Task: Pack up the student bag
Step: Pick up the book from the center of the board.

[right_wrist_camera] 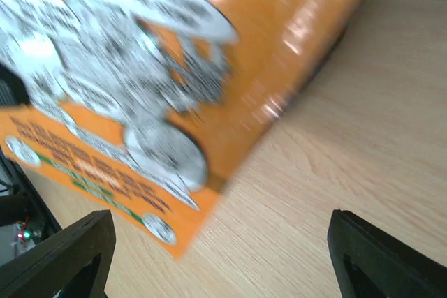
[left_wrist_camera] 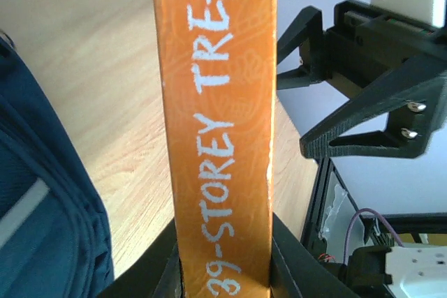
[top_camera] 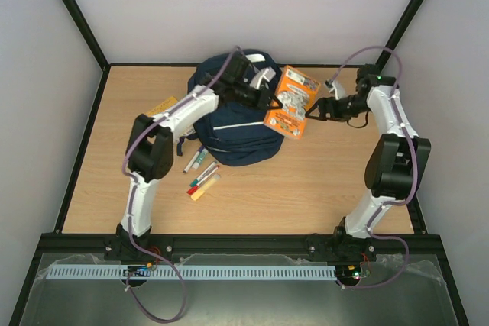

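The navy blue student bag (top_camera: 233,131) lies at the back middle of the table; its fabric and a white stripe show at the left of the left wrist view (left_wrist_camera: 42,200). My left gripper (top_camera: 269,101) is shut on the spine of an orange book (top_camera: 292,101), holding it above the table to the right of the bag. The spine fills the left wrist view (left_wrist_camera: 220,123) between the jaws. My right gripper (top_camera: 315,108) is open, just right of the book, empty. The book's cover (right_wrist_camera: 140,95) shows blurred in the right wrist view, ahead of the wide-apart fingers.
Several markers (top_camera: 200,175) lie on the table in front of the bag. A yellow flat item (top_camera: 162,105) lies partly under the left arm. Black frame posts and white walls bound the table.
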Robot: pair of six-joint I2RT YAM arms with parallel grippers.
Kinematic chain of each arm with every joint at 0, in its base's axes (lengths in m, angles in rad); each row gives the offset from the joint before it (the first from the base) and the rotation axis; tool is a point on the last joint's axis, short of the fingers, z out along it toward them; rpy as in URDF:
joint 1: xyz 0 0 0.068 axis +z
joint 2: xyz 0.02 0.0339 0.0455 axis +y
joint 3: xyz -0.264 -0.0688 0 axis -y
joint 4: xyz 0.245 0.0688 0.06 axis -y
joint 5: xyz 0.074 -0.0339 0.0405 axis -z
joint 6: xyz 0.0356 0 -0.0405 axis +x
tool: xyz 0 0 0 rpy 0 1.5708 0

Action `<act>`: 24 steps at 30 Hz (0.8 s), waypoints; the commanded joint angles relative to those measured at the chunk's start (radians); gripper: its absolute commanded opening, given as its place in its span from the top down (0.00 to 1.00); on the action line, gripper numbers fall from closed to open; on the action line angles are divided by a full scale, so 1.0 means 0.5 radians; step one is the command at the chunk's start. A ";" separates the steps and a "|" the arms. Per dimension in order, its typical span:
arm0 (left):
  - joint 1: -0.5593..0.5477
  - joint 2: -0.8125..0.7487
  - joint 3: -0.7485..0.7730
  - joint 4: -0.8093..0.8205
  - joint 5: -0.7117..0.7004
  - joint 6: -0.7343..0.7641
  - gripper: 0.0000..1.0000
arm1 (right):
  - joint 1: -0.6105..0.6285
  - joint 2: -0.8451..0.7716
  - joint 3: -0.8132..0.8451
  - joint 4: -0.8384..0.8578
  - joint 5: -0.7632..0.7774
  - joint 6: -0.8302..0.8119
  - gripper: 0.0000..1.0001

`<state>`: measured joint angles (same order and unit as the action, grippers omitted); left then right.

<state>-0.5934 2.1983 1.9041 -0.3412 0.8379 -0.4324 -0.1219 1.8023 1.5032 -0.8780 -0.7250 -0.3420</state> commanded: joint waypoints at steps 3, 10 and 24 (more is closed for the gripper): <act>0.306 -0.297 0.057 -0.034 0.182 0.116 0.98 | -0.017 -0.082 0.362 -0.501 -0.140 -0.198 0.13; 0.503 -0.493 -0.009 0.275 0.413 -0.205 0.98 | 0.130 -0.247 0.519 -0.374 0.087 -0.118 0.01; 0.573 -0.691 -0.050 -0.059 1.045 0.287 0.96 | 0.430 0.092 0.965 0.258 -0.819 0.725 0.01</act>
<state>-0.3416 1.9015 1.8328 -0.3679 1.2186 -0.3344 0.0105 1.8240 1.9476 -0.8356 -1.0210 -0.1207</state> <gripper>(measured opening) 0.224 0.993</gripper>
